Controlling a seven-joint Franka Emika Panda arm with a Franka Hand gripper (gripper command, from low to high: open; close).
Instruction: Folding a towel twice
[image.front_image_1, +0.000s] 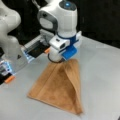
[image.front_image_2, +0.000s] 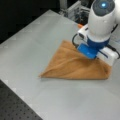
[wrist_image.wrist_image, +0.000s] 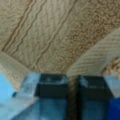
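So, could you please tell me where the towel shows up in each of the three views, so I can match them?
Front view: the towel lies at centre, lifted to a peak under the gripper.
Front view: the towel lies at centre, its raised part at the right under the gripper.
Wrist view: the towel fills the frame, a fold pinched between the fingers.
Shared landmark: the pinched fold at the gripper.

Even light, soft blur thru-out

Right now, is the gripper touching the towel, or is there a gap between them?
Touching. In the wrist view the gripper is shut on a pinched ridge of the towel, with cloth between its fingers.
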